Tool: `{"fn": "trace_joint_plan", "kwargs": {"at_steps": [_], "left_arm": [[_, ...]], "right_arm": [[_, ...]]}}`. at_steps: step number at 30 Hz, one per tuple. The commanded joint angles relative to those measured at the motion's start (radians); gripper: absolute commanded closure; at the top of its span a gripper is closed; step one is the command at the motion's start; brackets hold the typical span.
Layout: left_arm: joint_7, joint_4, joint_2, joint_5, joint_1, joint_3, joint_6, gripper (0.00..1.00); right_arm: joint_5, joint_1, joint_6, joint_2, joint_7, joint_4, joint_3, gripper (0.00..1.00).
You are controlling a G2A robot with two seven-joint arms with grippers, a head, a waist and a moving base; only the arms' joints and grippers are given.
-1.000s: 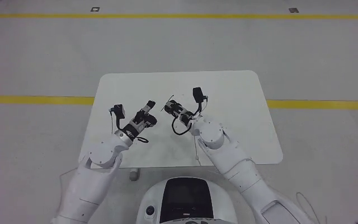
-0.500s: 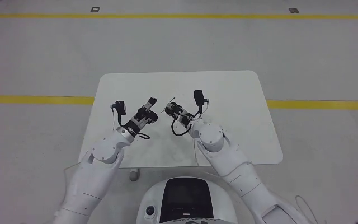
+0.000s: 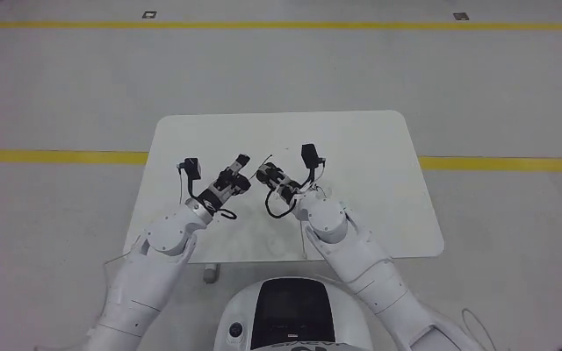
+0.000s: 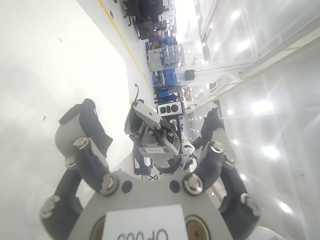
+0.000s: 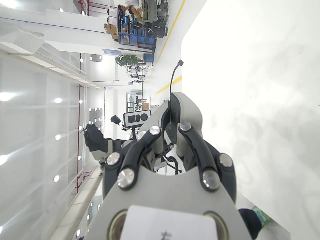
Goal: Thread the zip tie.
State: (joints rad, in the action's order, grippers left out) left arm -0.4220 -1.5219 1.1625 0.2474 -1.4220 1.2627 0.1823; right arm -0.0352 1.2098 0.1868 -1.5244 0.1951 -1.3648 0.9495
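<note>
Right gripper [image 5: 173,111] is pinching the black zip tie [image 5: 172,81], jaws narrow, with the tie's head end sticking out ahead. Left gripper [image 4: 150,108] is hanging spread wide and empty, facing it well above the white table [image 3: 369,149].

Robot test hall, industrial.
Grey floor [image 3: 88,88] marked with yellow lines [image 3: 70,156] across the top and middle of the top view; a lone white table [image 3: 369,149] at centre. Far behind, the wrist views show blue racks [image 5: 136,36], cardboard boxes [image 5: 111,29] and rows of ceiling lights [image 4: 236,14].
</note>
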Motion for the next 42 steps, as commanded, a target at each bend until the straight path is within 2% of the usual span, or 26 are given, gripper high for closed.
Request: {"fn": "trace_joint_plan", "kwargs": {"at_steps": [1, 3, 4, 7, 8, 14, 15, 23, 39, 41, 42], "left_arm": [[-0.004, 0.003, 0.000, 0.002, 0.002, -0.003, 0.001, 0.00], [-0.007, 0.008, 0.000, 0.005, 0.005, -0.005, 0.003, 0.00], [-0.010, 0.009, 0.000, 0.007, 0.006, -0.007, 0.003, 0.19], [-0.012, 0.017, 0.000, 0.008, 0.007, -0.010, 0.005, 0.41], [-0.012, 0.019, 0.000, 0.008, 0.008, -0.011, 0.007, 0.53], [-0.020, 0.038, -0.001, 0.007, 0.012, -0.017, 0.012, 0.67], [-0.020, 0.040, -0.001, 0.006, 0.013, -0.017, 0.012, 0.72], [-0.018, 0.055, -0.002, 0.001, 0.019, -0.025, 0.012, 0.87], [-0.028, 0.051, -0.005, -0.001, 0.016, -0.034, 0.019, 0.87], [-0.032, 0.050, -0.005, 0.000, 0.015, -0.036, 0.018, 0.92], [-0.033, 0.050, -0.005, 0.000, 0.014, -0.036, 0.018, 0.98]], "right_arm": [[0.000, -0.001, 0.003, -0.001, 0.000, -0.001, -0.002, 1.00], [0.000, -0.001, 0.004, -0.002, -0.001, -0.001, -0.004, 1.00], [0.000, -0.001, 0.004, -0.003, -0.001, -0.001, -0.005, 1.00], [-0.001, -0.002, 0.006, -0.004, -0.002, 0.000, -0.006, 1.00], [-0.001, -0.001, 0.007, -0.004, -0.005, -0.001, -0.005, 1.00], [-0.005, 0.001, 0.013, -0.005, -0.014, -0.005, -0.004, 1.00], [-0.006, 0.001, 0.014, -0.005, -0.014, -0.006, -0.003, 1.00], [-0.020, 0.006, 0.024, -0.005, -0.026, -0.012, 0.002, 1.00], [-0.019, 0.012, 0.025, -0.008, -0.030, -0.014, 0.009, 1.00], [-0.018, 0.013, 0.023, -0.009, -0.030, -0.014, 0.010, 1.00], [-0.017, 0.013, 0.023, -0.009, -0.029, -0.014, 0.010, 1.00]]}}
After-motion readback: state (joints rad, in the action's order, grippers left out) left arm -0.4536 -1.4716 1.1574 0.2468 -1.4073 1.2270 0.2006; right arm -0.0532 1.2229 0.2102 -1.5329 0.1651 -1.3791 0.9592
